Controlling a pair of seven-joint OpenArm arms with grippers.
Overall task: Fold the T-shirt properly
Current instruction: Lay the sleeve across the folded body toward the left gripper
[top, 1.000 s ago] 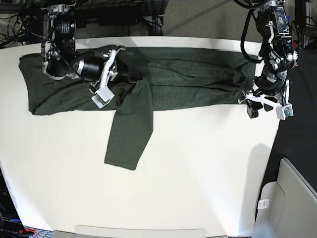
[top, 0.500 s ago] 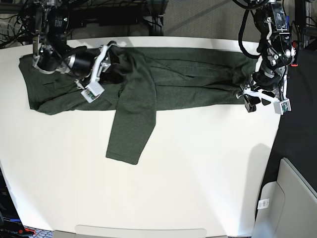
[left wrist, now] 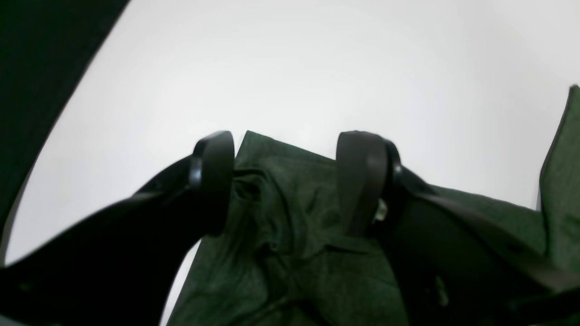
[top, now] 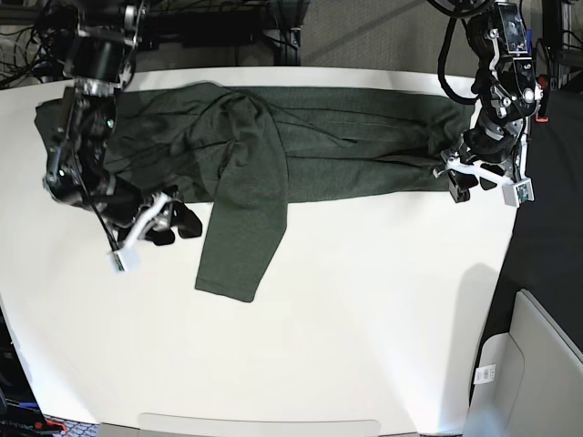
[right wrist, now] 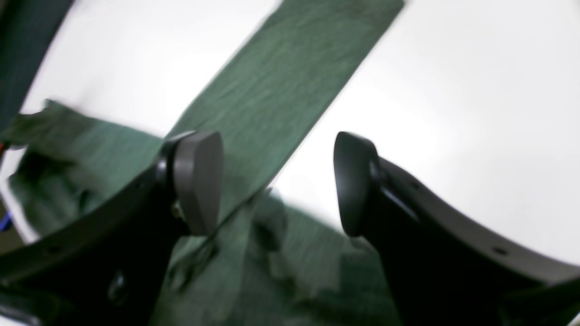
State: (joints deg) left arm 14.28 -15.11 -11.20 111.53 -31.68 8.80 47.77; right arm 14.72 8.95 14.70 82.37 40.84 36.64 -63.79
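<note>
The T-shirt (top: pixel 273 146) lies spread in a long dark olive band across the far half of the white table (top: pixel 364 319), reaching from about ten o'clock to two o'clock in the base view, with one long sleeve (top: pixel 241 237) folded over its middle and hanging down toward six o'clock onto bare tabletop. The right gripper (top: pixel 173 223) hovers at about nine o'clock, just beside the shirt's near edge and to the left of that sleeve; in the right wrist view its two dark fingers (right wrist: pixel 197 181) stand wide apart with nothing between them, the sleeve (right wrist: pixel 281 90) running diagonally across the table beyond and crumpled fabric lying below. The left gripper (top: pixel 474 180) sits at the shirt's end at about two o'clock, near the table's edge; in the left wrist view its fingers (left wrist: pixel 213 181) are parted fairly wide and straddle a wrinkled corner of the T-shirt (left wrist: pixel 290 235), the fabric lying between and under them without being pinched, so this gripper too grips nothing
</note>
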